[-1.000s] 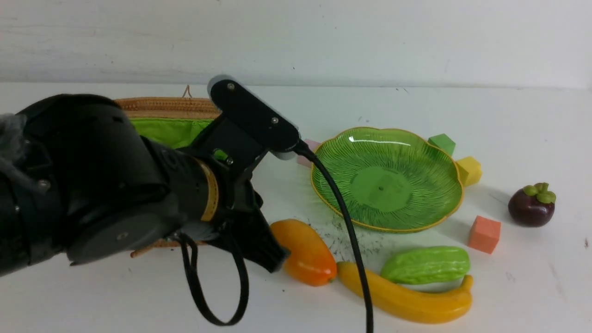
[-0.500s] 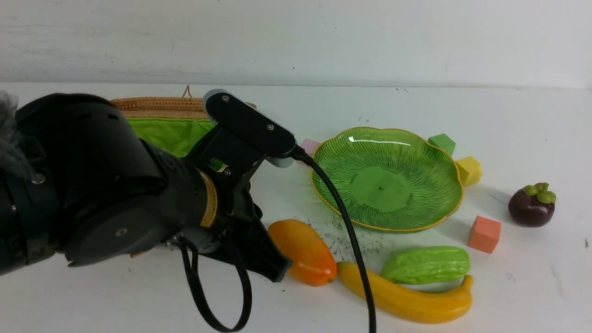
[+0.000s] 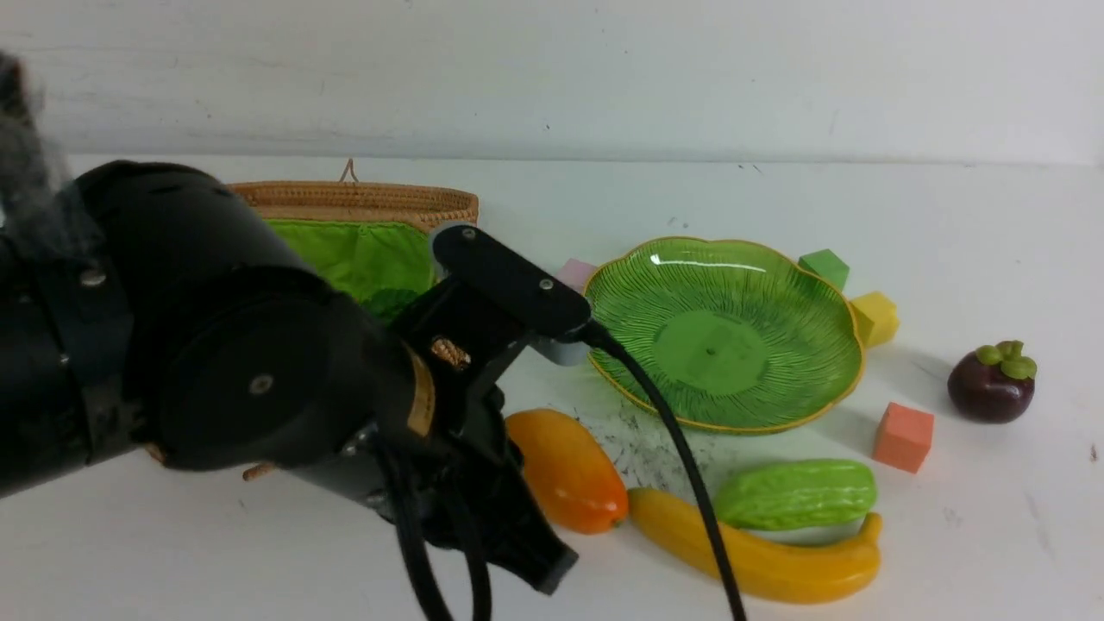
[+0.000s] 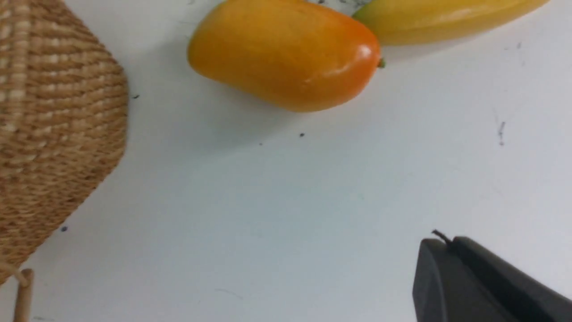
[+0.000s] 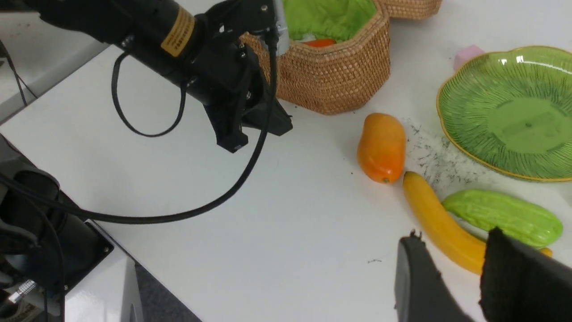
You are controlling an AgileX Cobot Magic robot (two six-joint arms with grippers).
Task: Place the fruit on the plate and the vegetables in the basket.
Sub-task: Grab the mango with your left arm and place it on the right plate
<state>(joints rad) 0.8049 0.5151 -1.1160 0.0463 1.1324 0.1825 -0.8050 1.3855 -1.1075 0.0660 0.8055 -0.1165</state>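
Visibly, basket (image 5: 339, 76) holds the carrot (image 5: 320, 43); mango (image 5: 382, 146) lies near plate (image 5: 514, 120).

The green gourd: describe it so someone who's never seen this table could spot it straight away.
Find the ribbed green glass plate. Just in front of it lies a long yellow banana, and the gourd lies alongside the banana on the plate side. It is the only stubby, bumpy, light-green piece; the mango to its left is smooth and orange.
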